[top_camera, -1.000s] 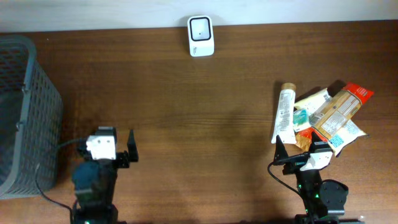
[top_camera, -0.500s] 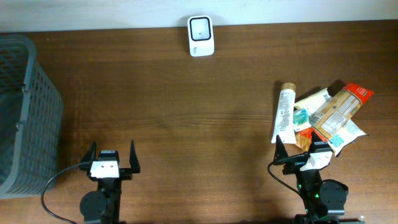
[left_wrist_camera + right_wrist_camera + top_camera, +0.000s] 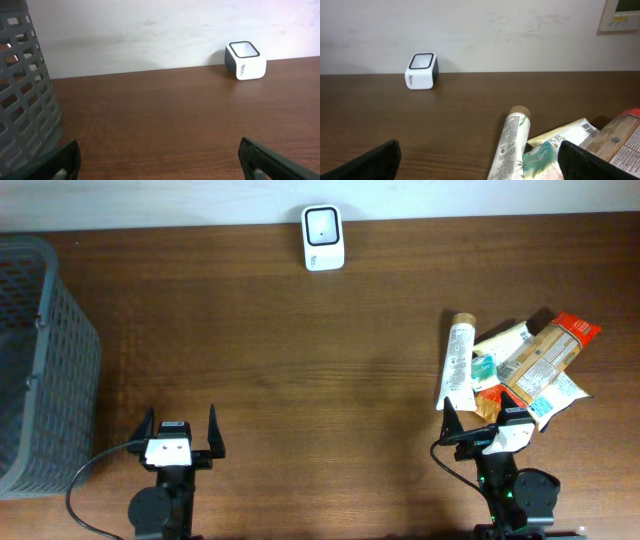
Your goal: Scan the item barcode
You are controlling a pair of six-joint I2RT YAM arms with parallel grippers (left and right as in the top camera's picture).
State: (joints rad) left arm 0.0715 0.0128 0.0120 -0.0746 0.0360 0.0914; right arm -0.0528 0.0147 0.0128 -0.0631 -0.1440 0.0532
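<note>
a wide brown tabletop [image 3: 300, 360] fills my overhead view. a grey mesh basket [image 3: 40, 360] stands at its left edge. a pile of items [image 3: 520, 365] lies at the right, just ahead of my right gripper [image 3: 478, 425], whose jaws stand wide and empty. my left gripper [image 3: 180, 432] waits near the front, jaws wide too, holding nothing. the small white scanner [image 3: 322, 237] sits at the far edge, well apart from the pile. i judge the white tube [image 3: 456, 360], nearest and lying clear, the easiest pick; i should grip it across its middle, keeping its barcode uncovered.

One scanner [image 3: 323, 238]; one basket [image 3: 40, 360]; one tube [image 3: 458, 362]; several packets [image 3: 535, 365].
</note>
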